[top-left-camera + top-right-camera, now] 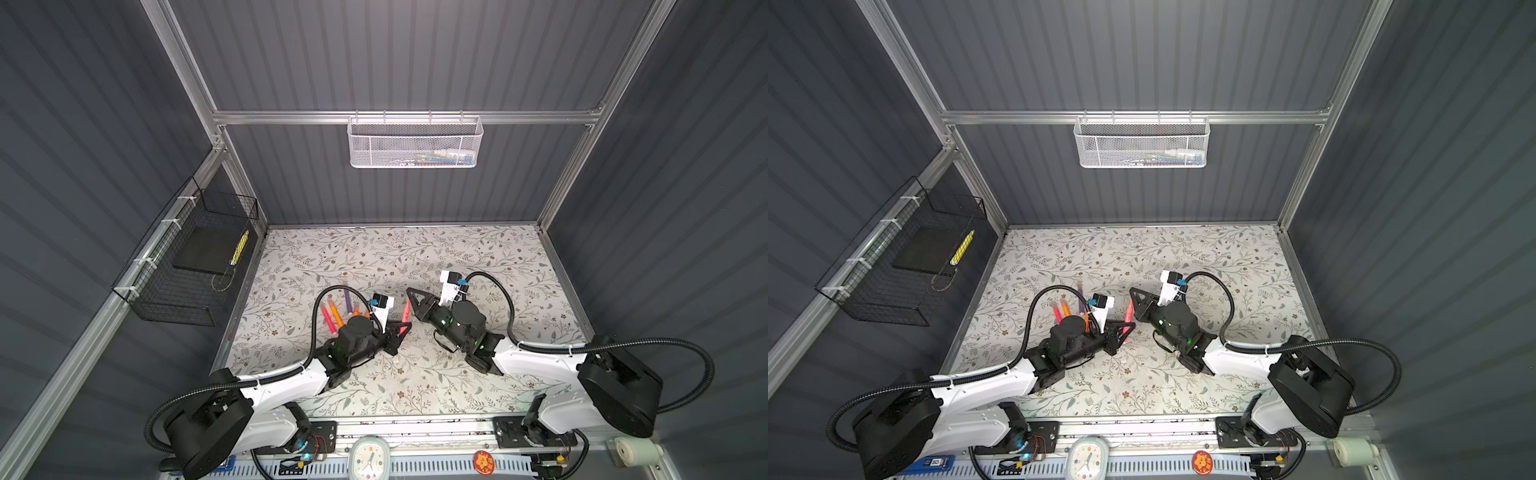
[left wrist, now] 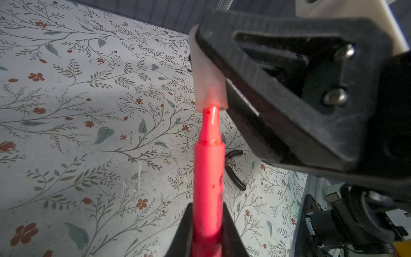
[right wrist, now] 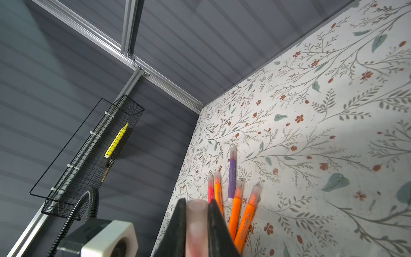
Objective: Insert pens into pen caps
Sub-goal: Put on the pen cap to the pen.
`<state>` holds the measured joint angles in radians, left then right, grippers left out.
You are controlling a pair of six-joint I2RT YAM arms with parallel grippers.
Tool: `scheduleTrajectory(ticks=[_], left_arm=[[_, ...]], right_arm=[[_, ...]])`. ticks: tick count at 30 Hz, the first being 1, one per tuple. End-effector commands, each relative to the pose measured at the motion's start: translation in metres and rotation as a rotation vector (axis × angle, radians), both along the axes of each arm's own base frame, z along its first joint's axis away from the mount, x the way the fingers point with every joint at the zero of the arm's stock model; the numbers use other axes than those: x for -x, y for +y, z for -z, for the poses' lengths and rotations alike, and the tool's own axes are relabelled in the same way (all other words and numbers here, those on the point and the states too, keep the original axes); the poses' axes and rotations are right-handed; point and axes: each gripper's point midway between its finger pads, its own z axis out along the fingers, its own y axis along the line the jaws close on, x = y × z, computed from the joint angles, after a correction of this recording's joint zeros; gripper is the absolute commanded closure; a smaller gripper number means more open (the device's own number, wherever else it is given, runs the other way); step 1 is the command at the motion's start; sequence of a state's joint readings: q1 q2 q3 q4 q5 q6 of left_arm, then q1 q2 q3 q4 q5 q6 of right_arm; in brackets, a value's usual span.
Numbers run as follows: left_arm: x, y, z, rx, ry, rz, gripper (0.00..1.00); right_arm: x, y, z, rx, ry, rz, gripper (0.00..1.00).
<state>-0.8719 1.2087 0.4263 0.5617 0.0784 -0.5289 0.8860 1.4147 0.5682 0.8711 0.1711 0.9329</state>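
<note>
A tabletop (image 1: 415, 257) covered in a pale floral sheet is seen from above, enclosed by grey panelled walls. Two white-and-black arms are reached in from the near edge and bent towards each other, so that their tips meet over the middle of the table. The left arm (image 1: 286, 380) is stretched low and forward, with its wrist turned to the right. The right arm (image 1: 536, 361) is folded inward, with its wrist turned to the left.

The left gripper (image 1: 404, 329) is closed tightly on the barrel of a pink-red pen (image 2: 208, 173), which is held clear of the table and pointed at the right gripper (image 1: 409, 291). That gripper is clamped on a translucent pen cap (image 2: 206, 82), whose open mouth is faced towards the pen.

In the left wrist view, the pen's narrow tip is seen just inside the cap's mouth, while the wider barrel is left outside.

Five other pens (image 3: 236, 211), four orange or pink and one purple, are laid capped in a loose fan on the table beside the left wrist. Black-handled pliers (image 2: 233, 169) are seen lying on the table beyond the held pen.
</note>
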Motion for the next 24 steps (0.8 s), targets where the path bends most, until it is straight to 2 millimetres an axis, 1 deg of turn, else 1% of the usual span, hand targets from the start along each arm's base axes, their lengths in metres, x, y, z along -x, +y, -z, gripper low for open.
scheduleTrajectory(ticks=[1, 7, 13, 17, 21, 24], left_arm=[[-0.006, -0.006, -0.021, 0.022, -0.032, -0.01, 1.0], [-0.008, -0.005, -0.042, 0.05, -0.066, -0.02, 1.0], [-0.011, -0.01, -0.06, 0.083, -0.073, 0.01, 1.0], [-0.016, -0.009, -0.064, 0.084, -0.069, 0.015, 1.0], [-0.018, -0.008, -0.07, 0.138, -0.057, 0.053, 1.0], [-0.022, -0.006, -0.074, 0.168, -0.047, 0.067, 1.0]], right_arm=[[0.01, 0.004, -0.007, 0.006, -0.045, -0.038, 1.0], [0.023, 0.001, -0.002, 0.023, -0.092, -0.076, 1.0], [0.04, 0.006, -0.01, -0.019, -0.154, -0.168, 1.0], [0.044, 0.005, -0.005, 0.009, -0.134, -0.175, 1.0], [0.057, 0.0, -0.014, -0.02, -0.208, -0.21, 1.0], [0.063, -0.003, -0.017, -0.032, -0.223, -0.224, 1.0]])
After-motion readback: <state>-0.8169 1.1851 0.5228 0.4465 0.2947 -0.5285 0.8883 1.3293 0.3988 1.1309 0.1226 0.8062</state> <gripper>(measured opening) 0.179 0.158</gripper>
